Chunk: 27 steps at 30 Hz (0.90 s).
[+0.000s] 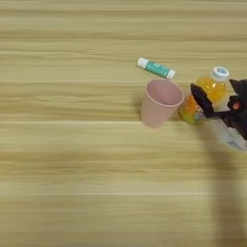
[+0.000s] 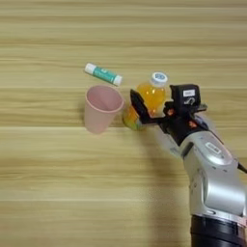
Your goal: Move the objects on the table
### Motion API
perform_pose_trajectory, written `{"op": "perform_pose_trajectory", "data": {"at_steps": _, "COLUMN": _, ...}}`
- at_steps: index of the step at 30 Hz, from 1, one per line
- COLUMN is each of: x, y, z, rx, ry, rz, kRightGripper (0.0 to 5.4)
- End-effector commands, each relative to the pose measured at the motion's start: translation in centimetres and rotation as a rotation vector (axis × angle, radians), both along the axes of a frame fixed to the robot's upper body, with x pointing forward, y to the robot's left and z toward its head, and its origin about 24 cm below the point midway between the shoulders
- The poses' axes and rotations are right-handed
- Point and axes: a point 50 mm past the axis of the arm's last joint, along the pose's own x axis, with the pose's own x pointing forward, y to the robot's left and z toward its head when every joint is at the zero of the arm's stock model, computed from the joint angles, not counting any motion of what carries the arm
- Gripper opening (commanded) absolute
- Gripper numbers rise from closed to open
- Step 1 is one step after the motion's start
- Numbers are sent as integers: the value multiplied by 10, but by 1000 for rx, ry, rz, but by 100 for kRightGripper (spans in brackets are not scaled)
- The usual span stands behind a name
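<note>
Table: light wood with horizontal grain stripes in tan and pale yellow; from my seat it fills both eye views.

Pink cup: plastic, upright with its mouth up, standing on the upper middle of the table. I see nothing inside it.

Orange bottle: small drink bottle, white cap, standing upright. It sits just right of the pink cup — very close, though I cannot tell whether the two touch. A coloured label shows at its lower end.

Tube: small teal and white stick lying flat on its side, slanted, just behind the cup and to the left of the bottle's cap. Apart from both.

Right gripper: black, at the bottle. One black finger lies across the near face of the bottle's lower body; the gripper's black body with a white tag sits to the right of the bottle. I read the bottle as lying between the fingers, but I cannot tell whether they are pressed onto it or merely standing around it.

Right arm: silver forearm coming up from the lower right corner, visible in full only in the right eye view.

Shadow: a dark band on the wood below the gripper.
</note>
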Motion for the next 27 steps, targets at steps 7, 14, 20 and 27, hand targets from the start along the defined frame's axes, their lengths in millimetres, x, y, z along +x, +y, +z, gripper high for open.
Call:
{"op": "perform_pose_trajectory", "data": {"at_steps": 7, "x": 17, "y": 0, "z": 30, "rx": -70, "ry": -116, "rz": 21, "kRightGripper": 536}}
{"op": "perform_pose_trajectory", "data": {"at_steps": 14, "x": 22, "y": 2, "z": 26, "rx": -58, "ry": -105, "rz": 29, "kRightGripper": 536}}
{"op": "perform_pose_trajectory", "data": {"at_steps": 20, "x": 24, "y": 2, "z": 24, "rx": -50, "ry": -99, "rz": 29, "kRightGripper": 536}}
{"op": "perform_pose_trajectory", "data": {"at_steps": 27, "x": 25, "y": 1, "z": 21, "rx": -53, "ry": -93, "rz": 21, "kRightGripper": 443}}
